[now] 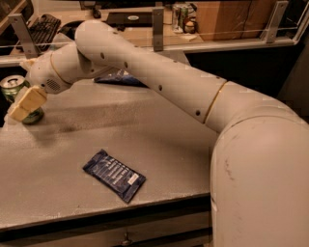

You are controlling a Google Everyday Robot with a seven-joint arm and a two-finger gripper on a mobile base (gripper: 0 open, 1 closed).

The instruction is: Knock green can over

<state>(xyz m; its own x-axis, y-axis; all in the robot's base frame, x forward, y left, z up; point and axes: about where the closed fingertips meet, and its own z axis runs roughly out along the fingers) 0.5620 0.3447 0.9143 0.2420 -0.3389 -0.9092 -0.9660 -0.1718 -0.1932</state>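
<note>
Closest to us, the fat white arm (260, 178) filled the whole lower right corner, then stretched up and left across the grey table (164, 144). Near the front edge of that table we had a dark blue snack packet (114, 174) lying flat at an angle, well clear of everything else.

Further back on the left, the gripper (27, 102) sat at the end of the arm, low over the table's left edge, its pale yellowish pad facing us. It was right in front of the green can (11, 86) and covered most of the can's body from our angle. Honestly, we couldn't tell how far open the gripper was, or whether it had hold of anything or was even touching the can. The can itself stood upright at the far left of the table. Its silver top and the green upper part of its body showed above the gripper and a bit of its base below.

Behind the arm, a second blue packet (119, 78) poked out, mostly hidden. Past the table, we saw a keyboard (42, 24) at top left, two small cans (181, 13) on a back shelf, and a cardboard box (227, 17) beside them.
</note>
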